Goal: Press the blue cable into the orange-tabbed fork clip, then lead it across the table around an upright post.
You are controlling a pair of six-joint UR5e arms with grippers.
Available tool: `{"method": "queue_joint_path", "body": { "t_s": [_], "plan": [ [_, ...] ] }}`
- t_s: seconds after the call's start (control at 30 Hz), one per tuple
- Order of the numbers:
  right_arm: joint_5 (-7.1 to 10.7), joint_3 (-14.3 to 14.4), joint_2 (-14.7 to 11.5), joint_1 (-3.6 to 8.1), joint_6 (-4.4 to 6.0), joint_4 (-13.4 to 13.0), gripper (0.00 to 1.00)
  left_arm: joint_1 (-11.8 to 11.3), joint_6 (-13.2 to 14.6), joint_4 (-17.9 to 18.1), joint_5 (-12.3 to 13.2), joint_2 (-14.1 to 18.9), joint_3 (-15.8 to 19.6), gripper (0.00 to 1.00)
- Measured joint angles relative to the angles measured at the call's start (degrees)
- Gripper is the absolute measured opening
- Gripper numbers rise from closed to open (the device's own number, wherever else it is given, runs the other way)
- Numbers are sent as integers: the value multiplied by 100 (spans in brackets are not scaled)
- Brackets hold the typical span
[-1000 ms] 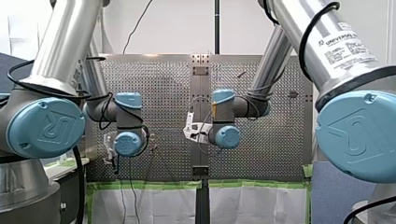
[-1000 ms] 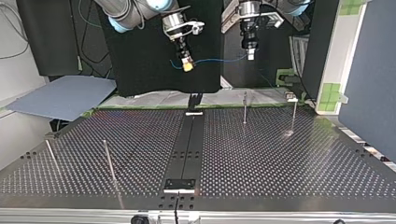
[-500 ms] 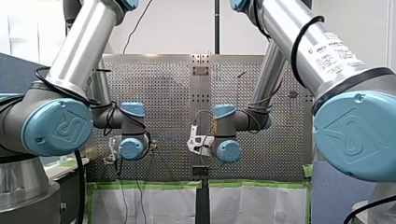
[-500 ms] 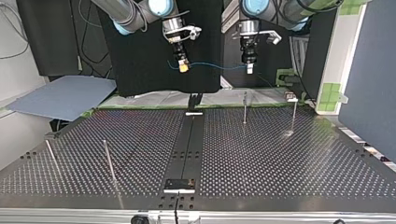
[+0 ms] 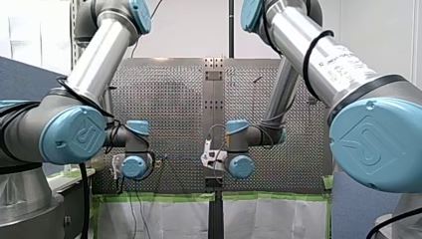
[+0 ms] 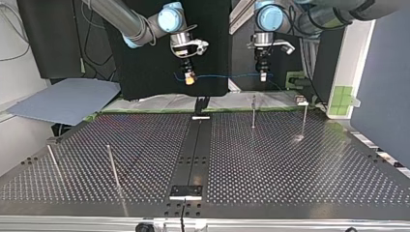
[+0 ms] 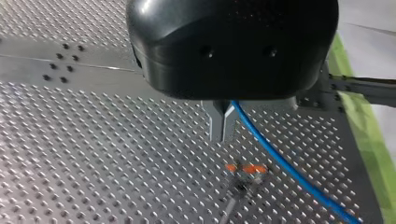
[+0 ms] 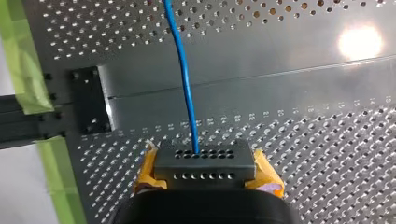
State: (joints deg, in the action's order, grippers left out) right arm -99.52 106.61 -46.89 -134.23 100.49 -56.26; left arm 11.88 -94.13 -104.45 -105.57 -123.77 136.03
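Compared with a second ago, both wrists are seen lower in the front view. In the top view my right gripper (image 6: pixel 190 78) and my left gripper (image 6: pixel 263 76) are brought down to almost the same height. The blue cable (image 6: pixel 227 76), which slanted and sagged between them then, is now drawn nearly level and straight. It is carried in the air over the far edge of the perforated table (image 6: pixel 290 164), above a far upright post. In the left wrist view the metal fingers (image 7: pixel 215 122) are pressed together with no gap to be seen. The cable is pinched at their side and led away past them. The orange-tabbed fork clip (image 7: pixel 244 170) is seen on the table just ahead of the fingertips. The cable is passed beside it and is not seated in it. In the right wrist view the yellow pads (image 8: pixel 265 173) are apart, with a grey holed block between them, and the cable is led straight out ahead of them.
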Motion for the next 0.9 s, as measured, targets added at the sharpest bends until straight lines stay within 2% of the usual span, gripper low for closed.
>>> {"method": "queue_joint_path", "body": {
  "t_s": [0.07,0.2,0.33,0.53,0.7,0.9],
  "plan": [
    [4,-93,19,13,-8,19,0,-92,38,1,93,-92,-66,0],
    [21,-322,177,115,-47,135,0,-317,69,10,255,-316,-262,0],
    [53,-511,280,201,-59,176,0,-532,5,-15,301,-532,-447,0],
    [126,-596,313,325,-67,184,0,-820,-23,-39,323,-726,-585,0],
    [296,-607,321,383,-70,191,0,-904,-30,-51,430,-743,-672,0],
    [399,-608,333,439,-78,198,0,-908,-35,-67,517,-744,-732,0]
  ]
}}
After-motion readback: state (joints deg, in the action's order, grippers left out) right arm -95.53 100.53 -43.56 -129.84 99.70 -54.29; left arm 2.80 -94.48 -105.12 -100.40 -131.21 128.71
